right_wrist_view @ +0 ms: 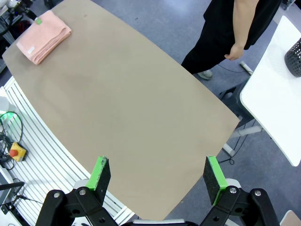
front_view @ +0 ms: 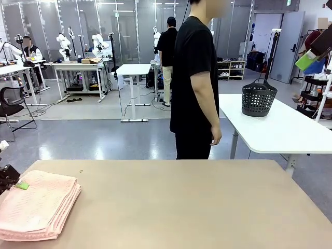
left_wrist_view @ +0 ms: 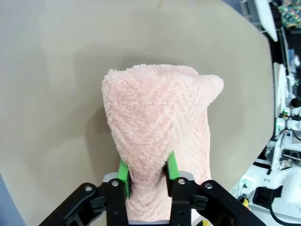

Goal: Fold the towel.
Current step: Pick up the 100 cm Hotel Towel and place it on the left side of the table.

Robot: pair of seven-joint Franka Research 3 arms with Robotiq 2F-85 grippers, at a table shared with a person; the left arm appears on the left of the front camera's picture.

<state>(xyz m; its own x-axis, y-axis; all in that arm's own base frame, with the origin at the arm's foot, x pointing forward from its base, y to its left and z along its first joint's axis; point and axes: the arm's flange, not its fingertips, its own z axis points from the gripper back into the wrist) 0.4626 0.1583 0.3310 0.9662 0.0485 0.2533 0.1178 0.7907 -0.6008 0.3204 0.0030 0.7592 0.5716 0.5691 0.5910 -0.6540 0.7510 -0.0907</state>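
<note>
front view, largest item first: the beige table [front_view: 181, 202] spans the near field, with a person [front_view: 194, 83] in black standing at its far side, arms hanging, side-on to me. to the right of the person sits a white table [front_view: 280, 127] carrying a black basket [front_view: 259, 98].

the towel [front_view: 36, 211], salmon-pink terry, lies folded in a layered stack at the table's near left corner. my right wrist view confirms it as a flat oblong stack [right_wrist_view: 43, 36] at the far corner of the table, with a small white label on its upper face.

my left gripper [left_wrist_view: 147, 176] sits at that stack. in the left wrist view my green pads [left_wrist_view: 123, 175] stand on either side of a raised ridge of the herringbone cloth; whether they are pressing it or have let go, i cannot tell. one pad also shows as a green spot at the stack's left edge in the front view.

my right gripper [right_wrist_view: 157, 175] is held high above the bare near edge of the table, fingers spread wide and holding nothing, well apart from the towel.
</note>
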